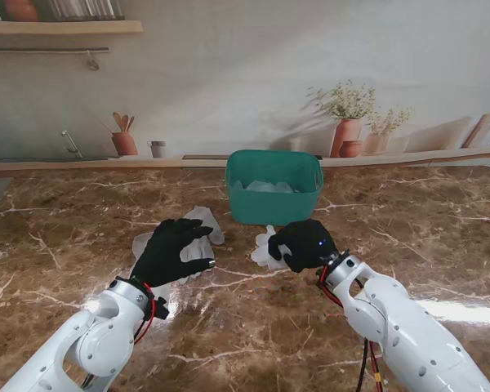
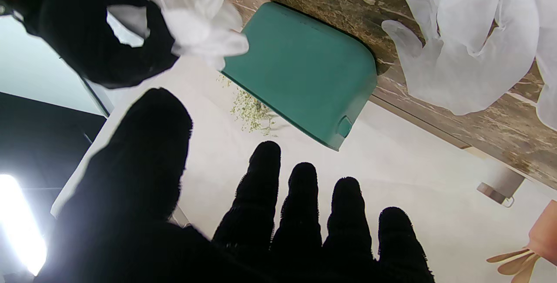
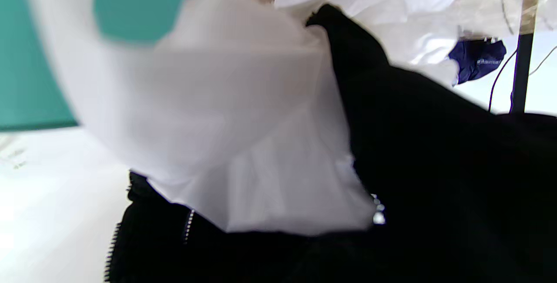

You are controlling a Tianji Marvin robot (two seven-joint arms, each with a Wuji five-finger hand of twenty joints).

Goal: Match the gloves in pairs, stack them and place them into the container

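Note:
A teal container (image 1: 273,186) stands at the table's middle, far from me, with pale gloves inside it. My right hand (image 1: 304,244), in a black glove, is shut on a translucent white glove (image 1: 265,247) just in front of the container; the right wrist view is filled by that glove (image 3: 226,126). My left hand (image 1: 173,251) hovers with fingers spread over another white glove (image 1: 198,235) lying flat on the table to the left. In the left wrist view the flat glove (image 2: 465,52), the container (image 2: 300,69) and the right hand (image 2: 91,35) all show.
The brown marble table (image 1: 82,212) ends at a ledge along the back wall. A wall picture of pots and plants (image 1: 347,122) hangs behind the container.

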